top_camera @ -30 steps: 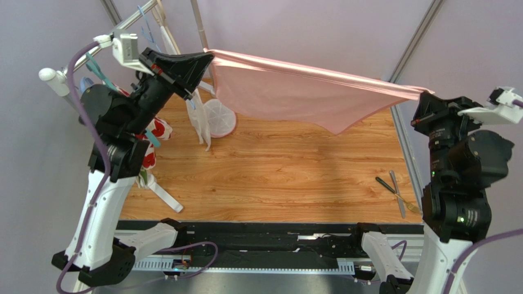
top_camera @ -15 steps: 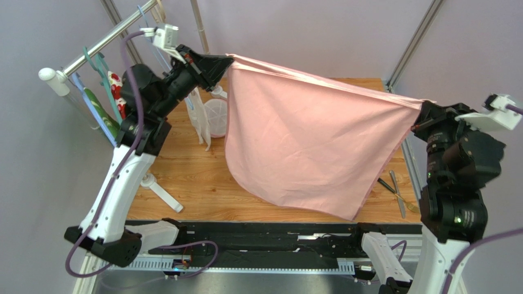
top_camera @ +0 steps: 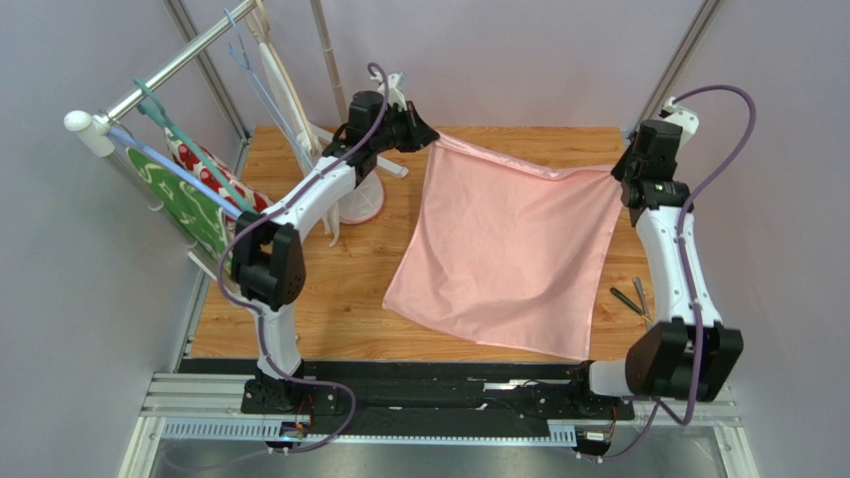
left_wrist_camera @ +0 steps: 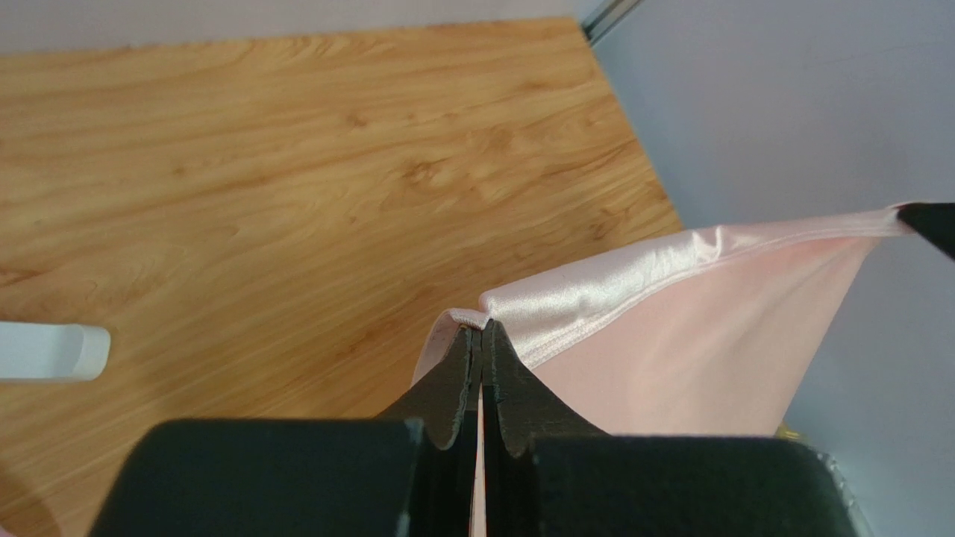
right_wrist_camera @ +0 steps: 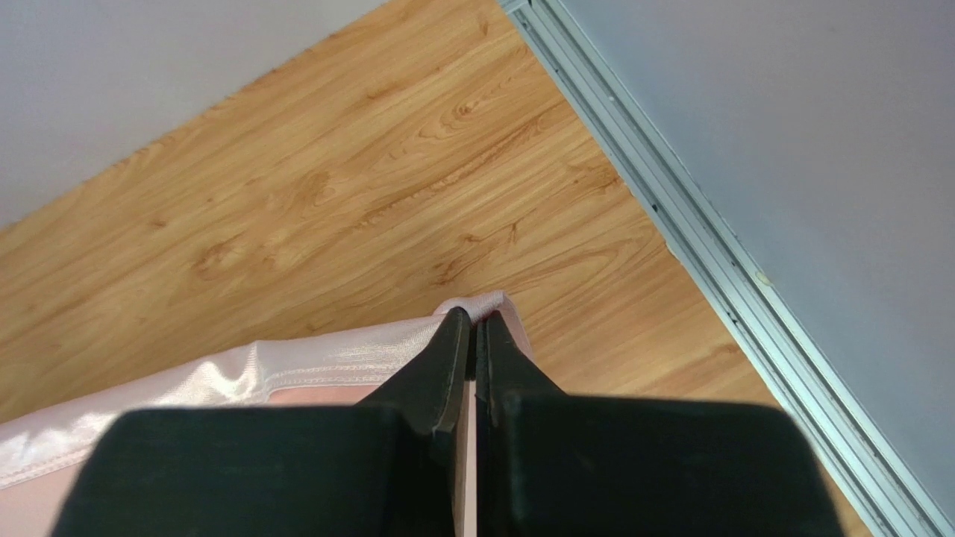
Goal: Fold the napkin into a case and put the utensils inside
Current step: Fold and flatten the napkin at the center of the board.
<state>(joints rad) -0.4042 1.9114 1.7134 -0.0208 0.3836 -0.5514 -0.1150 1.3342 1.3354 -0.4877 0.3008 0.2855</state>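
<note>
The light-pink square cloth napkin [top_camera: 509, 249] spreads over the wooden counter's [top_camera: 329, 289] middle and right, its far corners pinched in the left jaws and the right jaws. The slim metal utensils [top_camera: 643, 304] lie just right of it. A metal hanger rack [top_camera: 150, 75] stands far left.

The napkin [top_camera: 509, 249] was thin pink cloth, smooth, with a satin sheen along its hem in both wrist views. The table [top_camera: 329, 299] was wood-grained, smooth and faintly glossy. The left gripper [left_wrist_camera: 482, 341] and right gripper [right_wrist_camera: 472, 330] looked like matt black plastic. One utensil was dull grey metal, the other gold-coloured with a dark green handle. The rack bar [top_camera: 170, 65] was shiny metal.
</note>
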